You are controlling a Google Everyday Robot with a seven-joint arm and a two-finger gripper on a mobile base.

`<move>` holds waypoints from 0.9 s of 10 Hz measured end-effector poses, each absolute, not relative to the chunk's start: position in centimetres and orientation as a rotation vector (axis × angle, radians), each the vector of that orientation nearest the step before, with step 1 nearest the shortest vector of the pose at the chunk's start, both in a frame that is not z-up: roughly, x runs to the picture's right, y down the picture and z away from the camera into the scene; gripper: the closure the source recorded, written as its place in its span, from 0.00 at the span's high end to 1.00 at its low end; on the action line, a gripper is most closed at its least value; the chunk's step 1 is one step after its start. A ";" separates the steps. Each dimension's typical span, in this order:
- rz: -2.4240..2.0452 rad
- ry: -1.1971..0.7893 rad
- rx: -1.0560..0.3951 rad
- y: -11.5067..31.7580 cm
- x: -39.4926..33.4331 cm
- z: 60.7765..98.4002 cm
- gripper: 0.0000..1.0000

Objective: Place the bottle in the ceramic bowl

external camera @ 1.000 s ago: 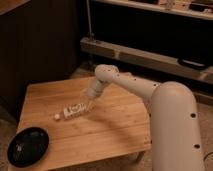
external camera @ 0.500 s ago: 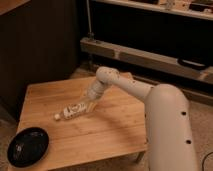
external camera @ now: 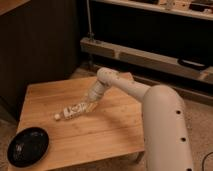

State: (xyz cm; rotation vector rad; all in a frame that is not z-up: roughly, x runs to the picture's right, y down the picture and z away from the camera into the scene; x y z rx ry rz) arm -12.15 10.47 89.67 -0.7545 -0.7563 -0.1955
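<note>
At the far left, the ceramic bowl (external camera: 28,146) sits by the near left corner of the wooden table (external camera: 107,137), glossy black, with faint pale specks inside and nothing in it. To its right and farther back, well apart from it, the bottle (external camera: 71,111) lies on its side on the tabletop. Its white cap points toward the left front and its base slants up and to the right.

The gripper (external camera: 89,104) is at that right-hand, base end of the bottle, low over the wood. Its tip meets or overlaps the bottle's end, so the bottle runs out leftward from it. Whether the gripper is clamped on the bottle, only touching it, or loose around it cannot be told.

From the gripper, the white arm (external camera: 120,85) rises to a rounded joint. It then runs right and down into the robot's broad white body (external camera: 167,130) at the right edge of the table. Behind it, a dark metal shelf unit (external camera: 150,55) crosses the background.
</note>
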 end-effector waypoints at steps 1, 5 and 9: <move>-0.192 -0.752 -0.764 10.6 -12.2 89.7 0.24; -0.220 -0.780 -0.765 10.0 -14.5 87.4 0.00; -0.347 -0.822 -0.721 8.3 -19.5 78.9 0.00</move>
